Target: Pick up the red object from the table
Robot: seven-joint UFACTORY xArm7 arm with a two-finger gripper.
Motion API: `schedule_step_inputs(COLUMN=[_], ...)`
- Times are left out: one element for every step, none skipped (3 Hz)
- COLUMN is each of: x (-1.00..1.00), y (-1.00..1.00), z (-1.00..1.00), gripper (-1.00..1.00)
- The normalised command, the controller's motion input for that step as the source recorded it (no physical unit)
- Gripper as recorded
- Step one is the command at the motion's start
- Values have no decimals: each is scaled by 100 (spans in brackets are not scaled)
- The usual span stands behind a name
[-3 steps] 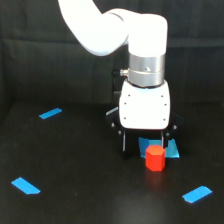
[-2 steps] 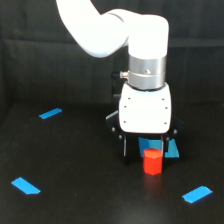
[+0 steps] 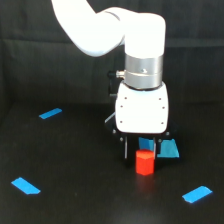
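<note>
Red object (image 3: 145, 162) is your landmark: you see it standing upright on the black tabletop (image 3: 80, 200), a small red-orange cylinder directly below the white gripper (image 3: 141, 150) head. Your gripper hangs just above it, the head much wider than the cylinder. You can make out one dark finger (image 3: 124, 148) coming down beside the red object toward the exterior view's left, and another on the opposite side, so the jaws stand spread to either side of its top; whether they touch it you cannot tell. Just behind the red object, toward the exterior view's right, lies a blue tape piece (image 3: 168, 149), partly hidden by the gripper. Three more blue tape pieces lie well apart from the red object: one (image 3: 50, 113) far back to the exterior view's left, one (image 3: 25, 185) nearer the camera on that same side, and one (image 3: 197, 194) in front toward the exterior view's right.
</note>
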Motion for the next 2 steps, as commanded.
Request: schedule_step_inputs(x=[-24,-4], y=[-6,-11], z=[17,27], gripper=[-100,-96])
